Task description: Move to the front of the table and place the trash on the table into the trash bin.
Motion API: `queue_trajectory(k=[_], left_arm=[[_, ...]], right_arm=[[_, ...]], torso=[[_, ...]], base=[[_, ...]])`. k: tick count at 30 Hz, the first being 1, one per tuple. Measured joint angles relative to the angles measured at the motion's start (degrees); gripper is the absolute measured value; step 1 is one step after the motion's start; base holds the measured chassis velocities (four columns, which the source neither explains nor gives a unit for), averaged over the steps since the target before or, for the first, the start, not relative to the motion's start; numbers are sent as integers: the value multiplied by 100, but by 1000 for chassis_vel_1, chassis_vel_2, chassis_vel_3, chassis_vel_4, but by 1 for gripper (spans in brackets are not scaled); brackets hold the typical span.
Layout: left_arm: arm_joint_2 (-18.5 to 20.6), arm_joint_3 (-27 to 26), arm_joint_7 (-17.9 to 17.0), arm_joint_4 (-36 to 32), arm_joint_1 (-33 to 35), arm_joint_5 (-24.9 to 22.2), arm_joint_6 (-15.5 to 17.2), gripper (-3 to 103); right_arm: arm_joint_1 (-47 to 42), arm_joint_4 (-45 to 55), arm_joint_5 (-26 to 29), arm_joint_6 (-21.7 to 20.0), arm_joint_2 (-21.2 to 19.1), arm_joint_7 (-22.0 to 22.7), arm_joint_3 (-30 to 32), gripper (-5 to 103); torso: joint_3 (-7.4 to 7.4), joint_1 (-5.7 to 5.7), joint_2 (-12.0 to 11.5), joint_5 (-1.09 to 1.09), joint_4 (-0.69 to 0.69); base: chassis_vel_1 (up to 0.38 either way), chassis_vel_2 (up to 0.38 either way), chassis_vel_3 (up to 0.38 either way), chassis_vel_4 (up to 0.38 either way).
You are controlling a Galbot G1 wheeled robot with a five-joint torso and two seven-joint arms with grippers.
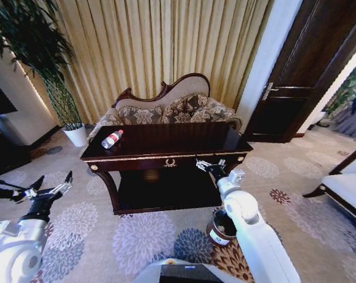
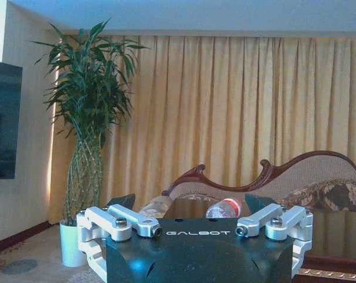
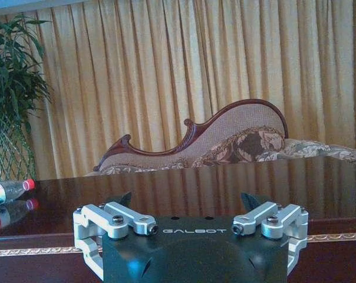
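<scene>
Long dark glossy wooden table (image 1: 184,141) with gold edge trim and a gold emblem on its front stands ahead of the robot, a floral carved-back sofa (image 1: 166,109) just behind it against tan pleated curtains (image 1: 166,41). Clear plastic bottle (image 1: 112,139) with red cap and red-white label lies on its side at the table's far left corner, reflected in the polished top; also seen in the left wrist view (image 2: 224,208) and the right wrist view (image 3: 6,190). Small round dark brown trash bin (image 1: 218,229) with a pale label sits on the patterned carpet (image 1: 137,236) in front of the table's right end, partly hidden by the right arm.

Left gripper (image 1: 53,181) is held above table height to the left, off the table's left end, fingers spread apart, holding nothing. Right gripper (image 1: 209,164) is raised at the table's front edge, right of the emblem, fingers apart, holding nothing; well apart from the bottle.

Tall green plant in a white pot (image 1: 76,134) stands left of the sofa. Dark wooden door (image 1: 307,71) at right.
</scene>
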Motion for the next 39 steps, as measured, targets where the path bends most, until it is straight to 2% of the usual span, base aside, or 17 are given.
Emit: queue_trajectory(k=[14, 39], left_arm=[[-33, -14, 3, -45, 39, 6, -7, 100], [-41, 24, 30, 93, 30, 19, -22, 100]], right_arm=[[-38, -22, -92, 42, 38, 0, 6, 100], [-153, 54, -212, 57, 98, 0, -201, 100]], torso=[[0, 0, 0, 0, 0], [0, 0, 0, 0, 0]], base=[[-11, 16, 13, -17], [-84, 85, 82, -85]])
